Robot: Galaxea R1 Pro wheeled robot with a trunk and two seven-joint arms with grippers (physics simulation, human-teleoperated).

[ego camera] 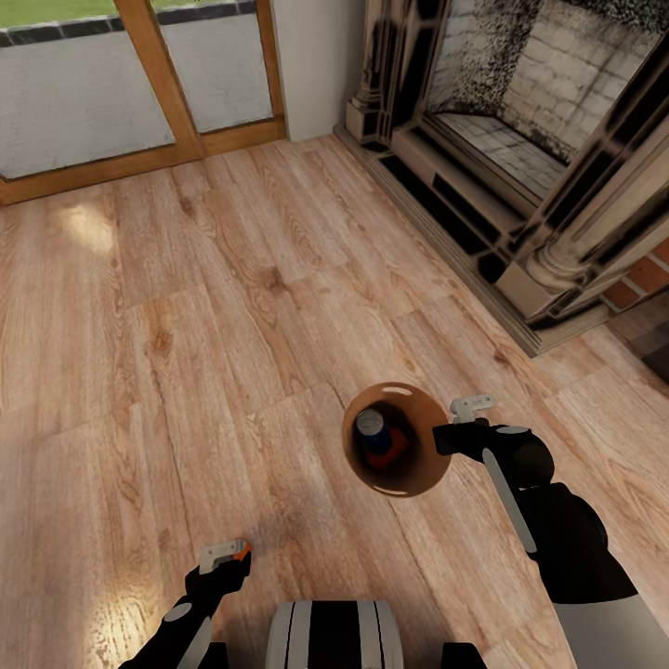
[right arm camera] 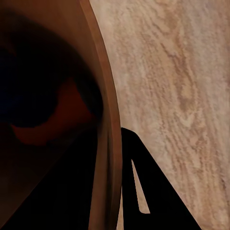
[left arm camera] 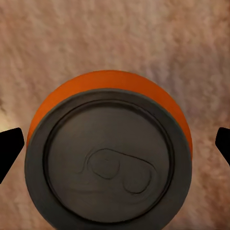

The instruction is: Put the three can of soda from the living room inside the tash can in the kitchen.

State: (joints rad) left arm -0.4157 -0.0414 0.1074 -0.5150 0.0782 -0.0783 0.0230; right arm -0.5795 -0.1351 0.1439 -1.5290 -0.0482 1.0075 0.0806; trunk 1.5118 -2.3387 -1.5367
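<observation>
My right gripper [ego camera: 462, 423] is shut on the rim of the trash can [ego camera: 426, 465], which it holds above the floor, opening toward the head camera. Inside the brown bin lie a blue soda can [ego camera: 373, 427] and an orange one [ego camera: 396, 452]. The right wrist view shows the bin's rim [right arm camera: 108, 120] beside a dark finger [right arm camera: 143, 187], with the orange can [right arm camera: 57, 124] dim inside. Low on the left, my left gripper [ego camera: 228, 556] is open around another orange can [ego camera: 242, 550]. Its grey top [left arm camera: 108, 163] sits between the fingertips [left arm camera: 9, 148] in the left wrist view.
Light wood plank floor [ego camera: 232, 325] stretches ahead. A stone-framed fireplace [ego camera: 520, 158] with red brick at its side stands to the right. A wood-framed glass door [ego camera: 167, 84] is at the back left. My trunk [ego camera: 334, 636] is at the bottom edge.
</observation>
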